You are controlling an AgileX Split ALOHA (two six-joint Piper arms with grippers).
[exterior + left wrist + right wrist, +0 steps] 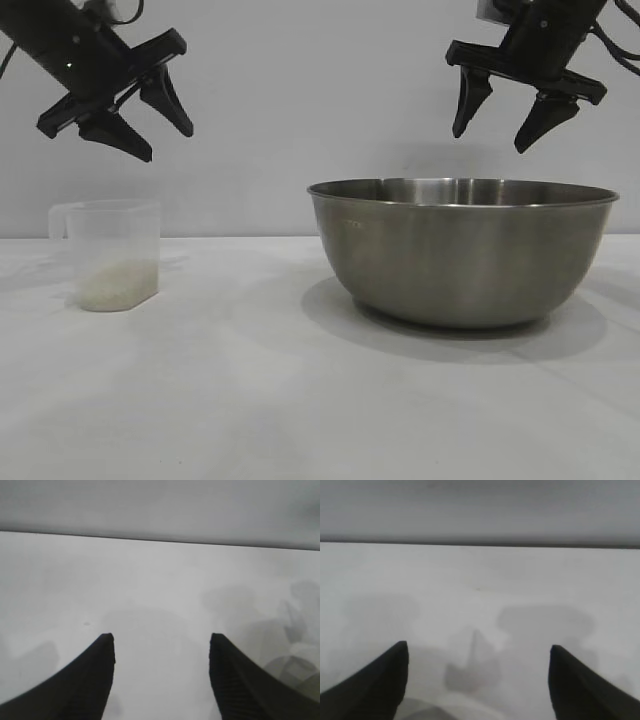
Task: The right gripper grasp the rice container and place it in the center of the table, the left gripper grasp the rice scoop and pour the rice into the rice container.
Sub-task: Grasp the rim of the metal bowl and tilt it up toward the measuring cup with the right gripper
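Observation:
The rice container [462, 252], a large steel bowl, stands on the white table [250, 400] right of centre. The rice scoop [110, 254], a clear plastic cup with its handle to the left, stands at the left with white rice [115, 285] in its bottom. My left gripper [168, 142] hangs open and empty above the scoop; its view [161, 640] shows only bare table between the fingers. My right gripper [490, 143] hangs open and empty above the bowl's far rim; in its view [479, 648] the bowl's edge shows faintly low between the fingers.
A plain grey wall [320, 100] runs behind the table. Bare tabletop lies between the scoop and the bowl and in front of both.

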